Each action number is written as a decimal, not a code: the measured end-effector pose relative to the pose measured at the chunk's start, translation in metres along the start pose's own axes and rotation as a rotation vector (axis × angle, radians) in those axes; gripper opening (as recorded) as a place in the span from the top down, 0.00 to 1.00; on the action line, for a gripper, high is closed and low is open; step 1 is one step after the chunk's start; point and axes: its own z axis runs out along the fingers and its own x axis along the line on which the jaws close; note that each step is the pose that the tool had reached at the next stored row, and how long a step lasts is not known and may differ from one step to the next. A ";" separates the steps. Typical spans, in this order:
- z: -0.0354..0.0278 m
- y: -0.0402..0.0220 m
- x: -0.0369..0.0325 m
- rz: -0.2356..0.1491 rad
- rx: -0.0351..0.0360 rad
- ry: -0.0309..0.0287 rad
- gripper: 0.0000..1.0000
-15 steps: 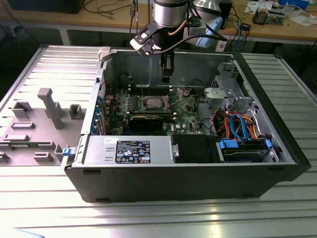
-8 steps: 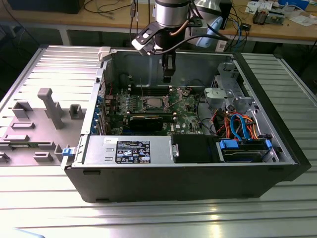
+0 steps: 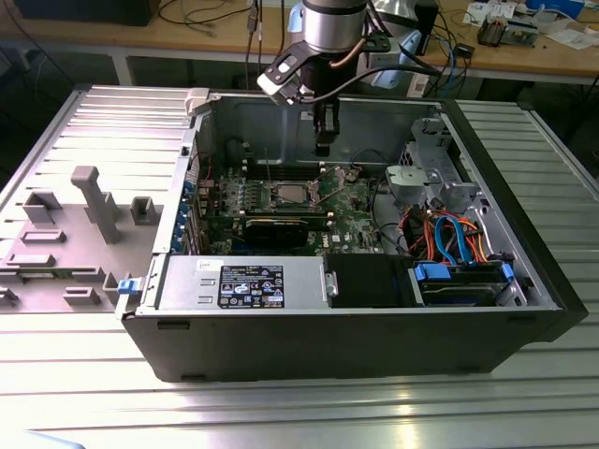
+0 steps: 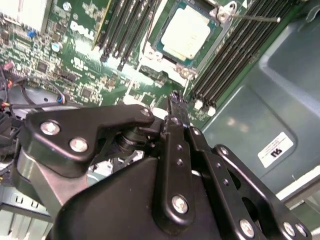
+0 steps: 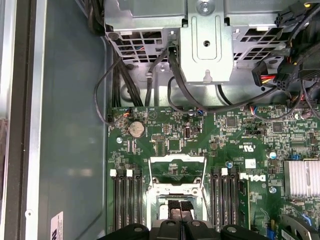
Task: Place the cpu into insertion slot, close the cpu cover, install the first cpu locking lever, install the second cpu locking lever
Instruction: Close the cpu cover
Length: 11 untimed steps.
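Observation:
The cpu (image 4: pixel 186 32), a flat square chip with a dull silver top, lies in the insertion slot (image 4: pixel 156 44) on the green motherboard; it also shows as the cpu (image 3: pixel 288 195) in the exterior view. The cpu cover (image 5: pixel 177 161), a thin silvery frame, stands swung up off the socket beside it. A thin wire locking lever (image 4: pixel 255 19) sticks out free at the socket's corner. My gripper (image 3: pixel 323 148) hangs inside the case above the raised cover, a little towards the exterior view's right of the chip. Its fingers (image 5: pixel 174 205) are shut together on nothing.
Black memory slots (image 4: pixel 230 55) flank the socket. A metal drive cage (image 3: pixel 430 178) and coloured cables (image 3: pixel 449 234) fill the case at the exterior view's right. A labelled power supply (image 3: pixel 251 285) lines the front. A finned heatsink (image 5: pixel 301 177) sits on the board. A grey fixture (image 3: pixel 94 201) stands outside the case.

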 end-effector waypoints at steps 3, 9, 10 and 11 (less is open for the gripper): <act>0.0001 0.0005 0.0000 0.000 0.0000 0.0001 0.89; 0.0001 0.0006 0.0000 0.000 0.0000 0.0001 0.89; 0.0001 0.0006 0.0000 0.000 0.0000 0.0001 0.89; 0.0001 0.0009 0.0000 0.000 0.0000 0.0001 0.89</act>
